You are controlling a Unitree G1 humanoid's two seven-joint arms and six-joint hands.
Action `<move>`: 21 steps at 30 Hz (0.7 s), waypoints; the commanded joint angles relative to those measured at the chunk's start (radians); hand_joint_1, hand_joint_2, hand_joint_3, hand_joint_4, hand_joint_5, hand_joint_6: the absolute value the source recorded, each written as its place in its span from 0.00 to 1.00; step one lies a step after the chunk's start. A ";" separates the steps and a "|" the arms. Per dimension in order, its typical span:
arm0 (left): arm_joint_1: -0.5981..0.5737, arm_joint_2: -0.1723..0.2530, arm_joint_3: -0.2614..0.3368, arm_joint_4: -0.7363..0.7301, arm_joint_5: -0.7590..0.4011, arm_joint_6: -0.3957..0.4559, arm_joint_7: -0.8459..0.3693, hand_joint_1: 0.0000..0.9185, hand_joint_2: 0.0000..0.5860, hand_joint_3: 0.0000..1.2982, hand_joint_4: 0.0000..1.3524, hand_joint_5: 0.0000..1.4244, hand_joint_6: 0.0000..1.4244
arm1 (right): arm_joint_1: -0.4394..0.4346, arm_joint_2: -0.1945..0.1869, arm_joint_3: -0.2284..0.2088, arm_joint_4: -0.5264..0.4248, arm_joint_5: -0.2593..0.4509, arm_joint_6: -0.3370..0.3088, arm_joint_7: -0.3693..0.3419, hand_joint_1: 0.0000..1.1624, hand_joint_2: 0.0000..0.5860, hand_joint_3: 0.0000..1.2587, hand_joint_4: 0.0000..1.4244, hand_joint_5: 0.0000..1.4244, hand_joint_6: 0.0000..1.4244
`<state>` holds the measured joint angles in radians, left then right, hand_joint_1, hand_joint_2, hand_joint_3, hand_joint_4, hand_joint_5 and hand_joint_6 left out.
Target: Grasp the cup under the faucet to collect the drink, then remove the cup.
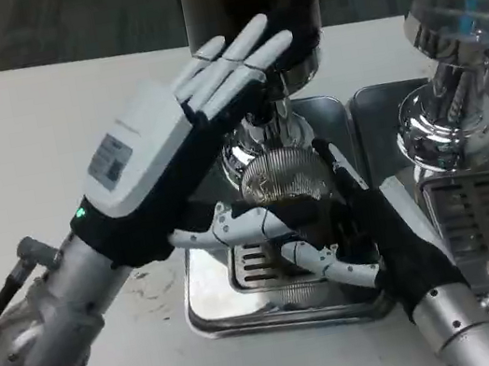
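Polished steel fills the middle of my head view: a drink dispenser (252, 11) with a dark tank stands on a silver drip tray (216, 316) on the white table (19, 137). My left hand (208, 80) is raised in front of the dispenser, fingers straight and spread, white back facing the camera. It holds nothing, and its fingertips lie against the base of the tank, above the faucet (261, 128).

Just below that hand, under the faucet, is the cup (282, 181), a clear, ribbed one standing over the tray's grate. My right hand (348, 231) reaches in from the lower right and is open around the cup, white thumb crossing its front and the black palm against its right side. I do not read that as a grip yet, though the glare on the cup makes the exact contact hard to see.

To the right of my right hand stands a second steel dispenser (456, 41) on its own tray (483, 217).

My judgement of progress: the cup looks placed under the faucet but not yet grasped. I cannot tell whether drink is flowing or how full the cup is. Grasping the cup, collecting the drink, then pulling the cup away, appears to remain.
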<state>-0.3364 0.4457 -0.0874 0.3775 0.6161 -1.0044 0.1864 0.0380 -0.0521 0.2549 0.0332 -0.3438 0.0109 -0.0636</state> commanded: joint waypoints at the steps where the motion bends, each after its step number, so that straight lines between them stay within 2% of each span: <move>1: 0.042 0.030 0.054 -0.027 -0.001 0.035 0.051 0.00 0.24 0.08 0.01 0.15 0.06 | -0.011 -0.005 -0.005 0.008 0.010 -0.022 0.003 0.63 0.39 0.00 0.00 0.00 0.00; 6: 0.123 0.054 0.143 -0.080 0.027 0.101 0.121 0.00 0.24 0.08 0.01 0.15 0.05 | -0.017 -0.005 -0.008 0.013 0.027 -0.021 0.015 0.63 0.39 0.00 0.00 0.00 0.00; 10: 0.201 0.048 0.191 -0.104 0.046 0.164 0.187 0.00 0.24 0.08 0.01 0.13 0.04 | -0.015 -0.007 -0.009 0.012 0.035 -0.024 0.021 0.62 0.39 0.00 0.00 0.00 0.00; 15: 0.279 0.051 0.206 -0.095 0.059 0.224 0.257 0.00 0.25 0.10 0.01 0.13 0.03 | -0.016 -0.007 -0.008 0.009 0.035 -0.022 0.026 0.62 0.35 0.00 0.00 0.00 0.00; 21: 0.344 0.073 0.185 -0.045 0.053 0.277 0.248 0.00 0.25 0.10 0.00 0.12 0.02 | -0.020 0.000 -0.011 0.012 0.038 -0.013 0.023 0.63 0.32 0.00 0.00 0.00 0.00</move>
<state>-0.0221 0.5005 0.1062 0.3091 0.6692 -0.7457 0.4290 0.0277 -0.0548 0.2499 0.0399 -0.3163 0.0097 -0.0404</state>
